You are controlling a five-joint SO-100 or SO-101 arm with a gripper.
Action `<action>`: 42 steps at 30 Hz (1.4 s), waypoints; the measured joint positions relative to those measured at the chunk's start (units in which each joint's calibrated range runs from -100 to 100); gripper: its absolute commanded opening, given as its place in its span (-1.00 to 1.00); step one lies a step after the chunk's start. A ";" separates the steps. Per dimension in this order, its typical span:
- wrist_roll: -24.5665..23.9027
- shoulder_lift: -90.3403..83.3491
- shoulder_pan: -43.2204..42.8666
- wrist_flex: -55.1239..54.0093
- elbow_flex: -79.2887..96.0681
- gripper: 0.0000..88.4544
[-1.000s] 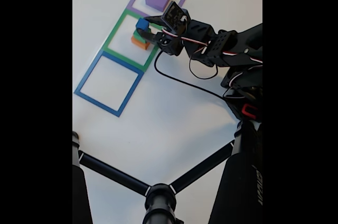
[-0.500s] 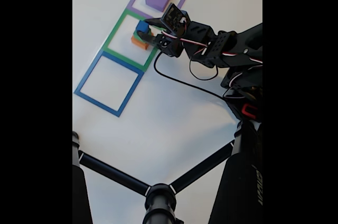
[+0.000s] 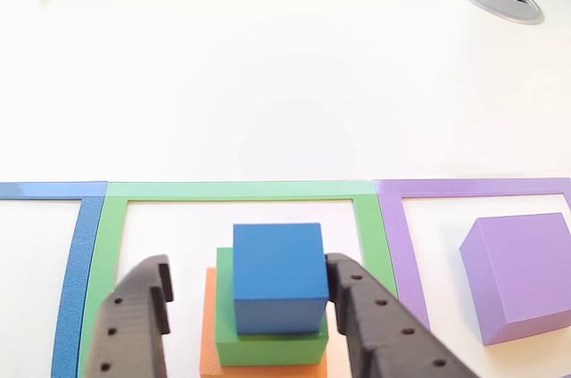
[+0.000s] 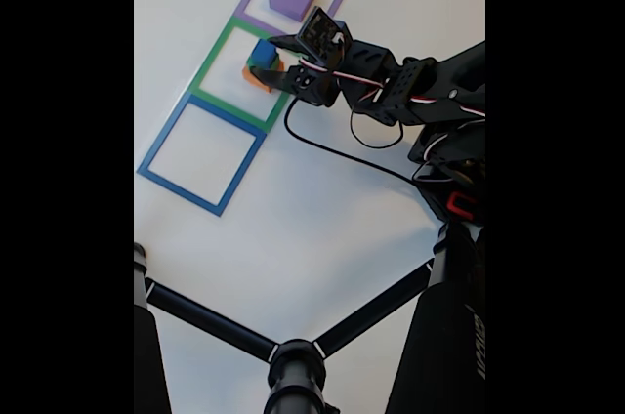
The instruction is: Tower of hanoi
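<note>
**Blue cube: grip the side faces**

Blue cube (image 3: 277,276) tops the green block (image 3: 271,344) and orange block (image 3: 207,324) inside the green frame (image 3: 239,190). Gripper (image 3: 248,317) spread, straddling it; right finger looks touching, left apart. Probably light, rigid, matte. Pinch mid-height on the flat sides.

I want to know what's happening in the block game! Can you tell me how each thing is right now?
Blue block: top of the stack, between the claw's fingers.
Green block: under the blue one.
Orange block: bottom, inside the green square.
Purple block: alone in the purple square.
Blue square: empty.
Claw: open around the blue block.
</note>
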 measured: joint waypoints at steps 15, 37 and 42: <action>0.54 -18.40 2.81 23.78 -6.99 -0.63; 0.54 -31.07 24.22 123.82 -75.43 -1.00; 0.54 -32.25 29.02 129.79 -80.57 -0.99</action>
